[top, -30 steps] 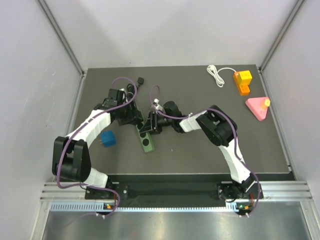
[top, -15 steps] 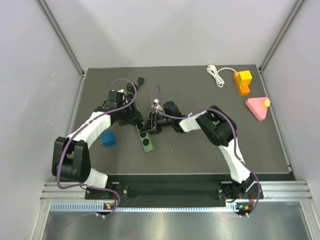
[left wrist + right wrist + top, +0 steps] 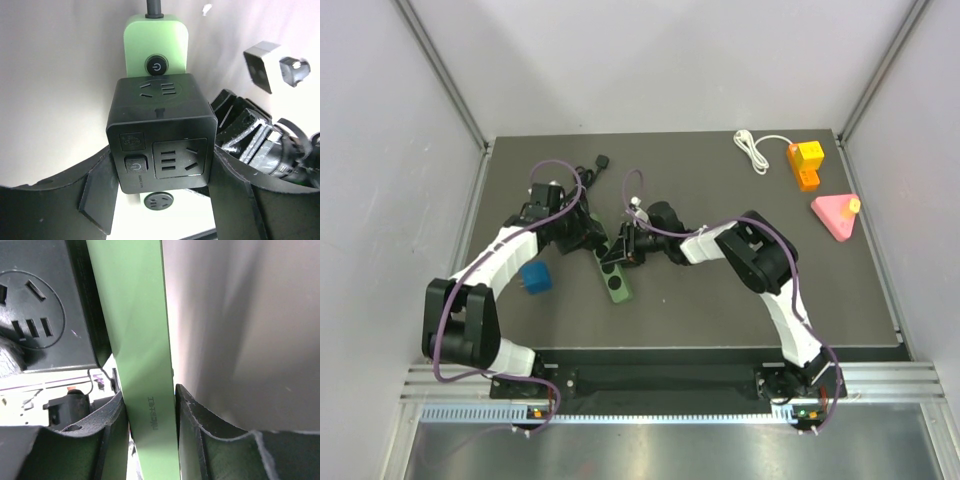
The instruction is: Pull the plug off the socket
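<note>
A green power strip (image 3: 617, 284) is held up off the dark table, its near end free. A black cube plug (image 3: 161, 132) with its own sockets and power button sits over the strip's far part (image 3: 155, 47). My left gripper (image 3: 162, 167) is shut on the cube's two sides; in the top view it (image 3: 592, 238) is at the strip's far end. One round socket (image 3: 159, 201) shows just below the cube. My right gripper (image 3: 150, 405) is shut on the strip's top and bottom faces; in the top view it (image 3: 623, 248) is on the strip's right side. Whether the prongs are seated is hidden.
A blue cube (image 3: 535, 278) sits left of the strip. The strip's black cable runs back to a loose plug (image 3: 603, 160). A white cable (image 3: 753, 150), orange and yellow blocks (image 3: 806, 163) and a pink wedge (image 3: 836, 216) lie at the back right.
My left wrist has shifted a little to the left and its purple cable loop has swung with it. The strip's near end has edged slightly right. My left grip holds as before; my right gripper has closed on the strip.
</note>
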